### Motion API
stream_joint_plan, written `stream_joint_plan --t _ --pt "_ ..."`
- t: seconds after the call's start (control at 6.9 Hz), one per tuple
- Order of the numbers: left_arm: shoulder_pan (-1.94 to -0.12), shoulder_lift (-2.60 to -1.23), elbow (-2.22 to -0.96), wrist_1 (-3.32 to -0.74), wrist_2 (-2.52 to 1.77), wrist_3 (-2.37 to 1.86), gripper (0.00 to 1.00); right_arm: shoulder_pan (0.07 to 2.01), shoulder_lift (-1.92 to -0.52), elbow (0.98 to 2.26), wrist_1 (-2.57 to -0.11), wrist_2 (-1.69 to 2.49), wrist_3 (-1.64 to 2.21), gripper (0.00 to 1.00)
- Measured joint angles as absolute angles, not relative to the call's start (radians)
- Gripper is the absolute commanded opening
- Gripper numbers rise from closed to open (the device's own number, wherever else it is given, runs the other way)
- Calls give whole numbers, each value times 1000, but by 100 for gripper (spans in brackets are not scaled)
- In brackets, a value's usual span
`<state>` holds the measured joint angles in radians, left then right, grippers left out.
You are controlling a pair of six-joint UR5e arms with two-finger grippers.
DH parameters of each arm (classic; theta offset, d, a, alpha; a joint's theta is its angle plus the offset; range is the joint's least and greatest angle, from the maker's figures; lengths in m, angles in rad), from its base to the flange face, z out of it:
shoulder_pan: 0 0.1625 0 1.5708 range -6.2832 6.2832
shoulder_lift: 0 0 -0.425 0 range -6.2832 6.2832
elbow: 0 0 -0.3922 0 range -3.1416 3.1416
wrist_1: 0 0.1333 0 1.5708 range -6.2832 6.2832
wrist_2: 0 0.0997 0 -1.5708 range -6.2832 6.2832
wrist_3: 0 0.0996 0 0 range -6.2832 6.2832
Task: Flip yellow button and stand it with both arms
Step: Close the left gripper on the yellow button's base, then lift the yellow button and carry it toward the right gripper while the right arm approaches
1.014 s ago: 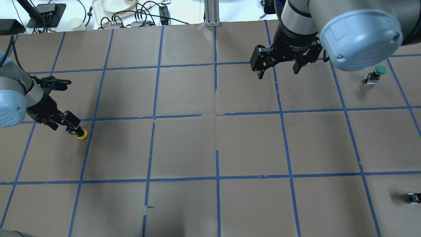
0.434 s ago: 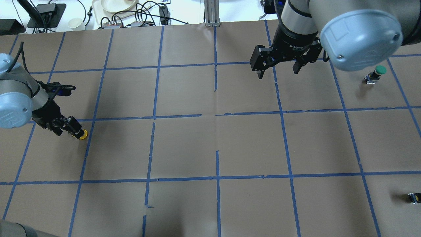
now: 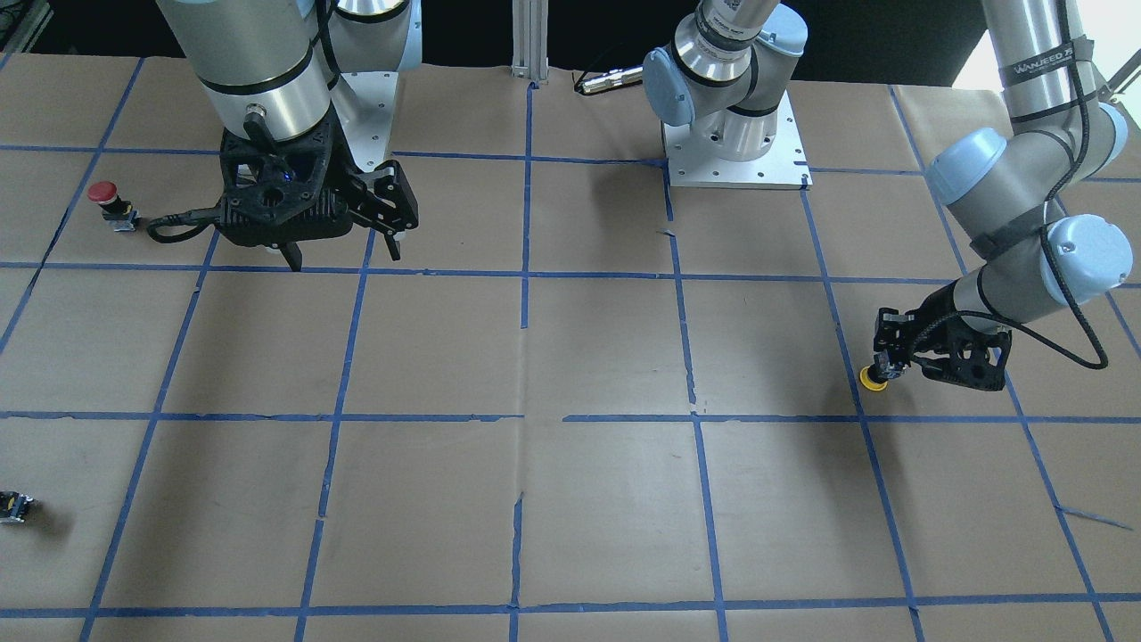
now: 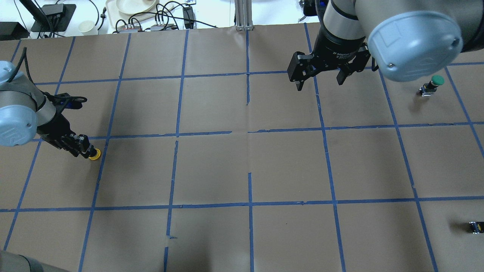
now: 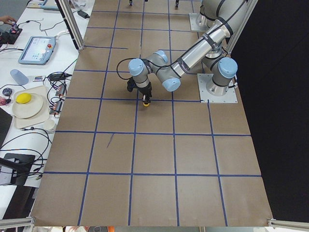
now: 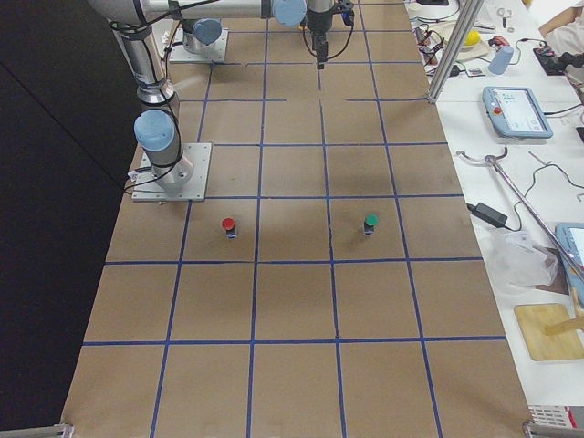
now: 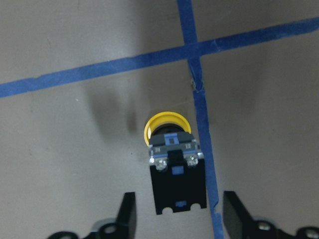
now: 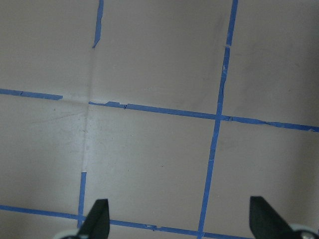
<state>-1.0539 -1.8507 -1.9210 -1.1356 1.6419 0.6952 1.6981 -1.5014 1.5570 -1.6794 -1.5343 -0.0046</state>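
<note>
The yellow button lies on its side at the table's left, cap pointing away from my left gripper. In the left wrist view its yellow cap is at the far end. Its black block lies between my two fingers, with a gap on each side. The left gripper is open and low over the button, also seen in the front-facing view. My right gripper is open and empty, hovering above the table at the far right of centre; its wrist view shows only paper and tape.
A green-capped button stands at the far right. A red-capped button stands near the robot's right side. Its body shows at the near right edge. Brown paper with blue tape lines covers the table.
My left wrist has turned and settled lower around the yellow button's block; the button has stayed in place. The right arm has not moved.
</note>
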Motion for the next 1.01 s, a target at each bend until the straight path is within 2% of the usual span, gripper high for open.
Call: stream_joint_plan --t 0.43,1.01 --pt "-1078 -1804 -1833 -1269 1554 568 0 1698 -1502 1557 -1680 -1534 -5 100" --pt "-1173 -1693 -1669 -1815 1239 239 1 1698 -1501 1557 -1680 -1534 -4 100"
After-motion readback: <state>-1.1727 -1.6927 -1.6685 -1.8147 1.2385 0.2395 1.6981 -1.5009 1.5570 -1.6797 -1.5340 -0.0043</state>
